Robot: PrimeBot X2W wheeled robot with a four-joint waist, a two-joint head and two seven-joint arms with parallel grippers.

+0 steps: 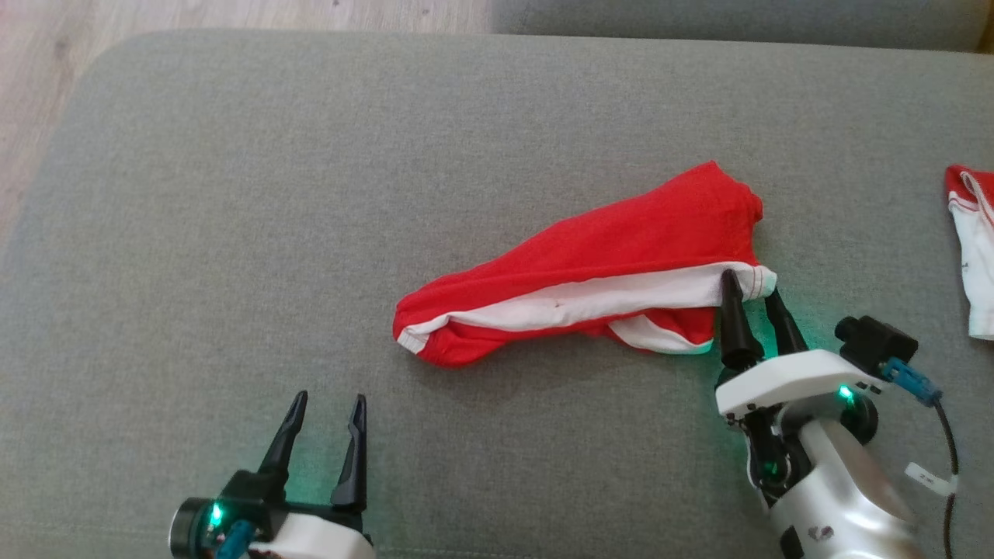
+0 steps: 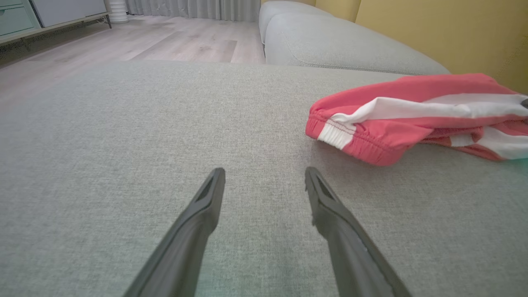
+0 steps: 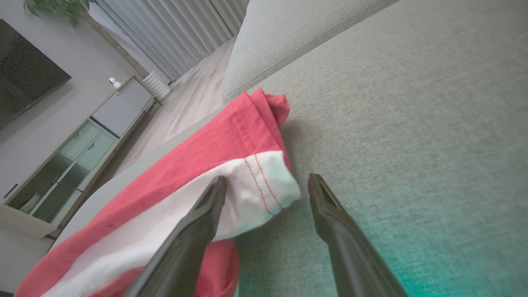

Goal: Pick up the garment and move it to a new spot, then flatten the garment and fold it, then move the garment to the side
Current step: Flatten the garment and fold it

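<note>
My left pincer point(image 1: 330, 397) and right pincer point(image 1: 749, 283) gape empty; right straddles the garment point(image 1: 621, 233) corner at centre right, and a shallow bite may slip.

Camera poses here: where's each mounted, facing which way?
Head: up top, looking down on the grey sofa cushion and red-and-white garment; left gripper lower left, right gripper at the garment's right end.
Left wrist: low along its open fingers across the cushion.
Right wrist: along its open fingers, straddling the garment's white corner.
Shared: all see the garment.

No legible text anywhere (cable tag point(image 1: 929, 477) too blurred).
</note>
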